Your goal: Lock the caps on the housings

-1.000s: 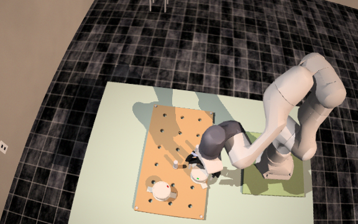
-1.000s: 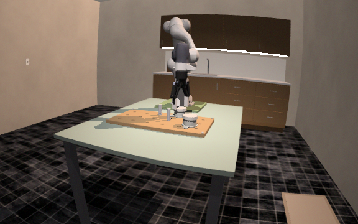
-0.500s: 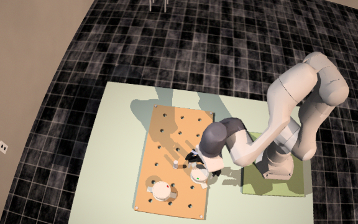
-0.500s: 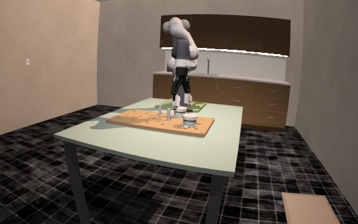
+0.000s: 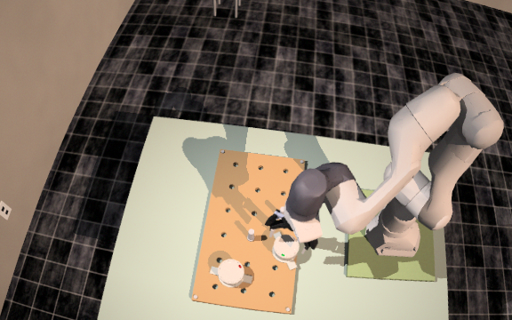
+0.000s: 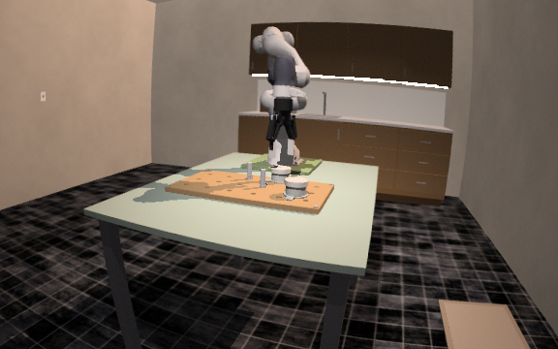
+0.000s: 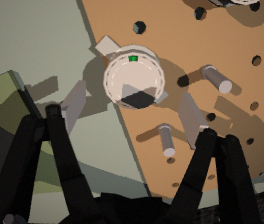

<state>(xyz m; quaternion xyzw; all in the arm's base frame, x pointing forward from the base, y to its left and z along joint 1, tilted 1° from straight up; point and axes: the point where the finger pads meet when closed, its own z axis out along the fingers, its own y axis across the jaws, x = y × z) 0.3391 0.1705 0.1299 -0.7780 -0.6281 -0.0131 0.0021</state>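
Observation:
Two round white-capped housings stand upright on the orange pegboard (image 5: 247, 231). The near one carries a green mark on its cap (image 5: 284, 252) and sits at the board's right edge; it also shows in the wrist view (image 7: 133, 78) and in the exterior view (image 6: 281, 173). My gripper (image 7: 133, 96) (image 6: 281, 141) is open and empty, raised well above the green-marked cap, fingers apart on either side of it.
Two short grey pegs (image 7: 216, 78) (image 7: 167, 140) stand on the board near the green-marked housing. The board has several holes. The arm's base sits on a green mat (image 5: 391, 249) to the right. The table edge runs close to the board.

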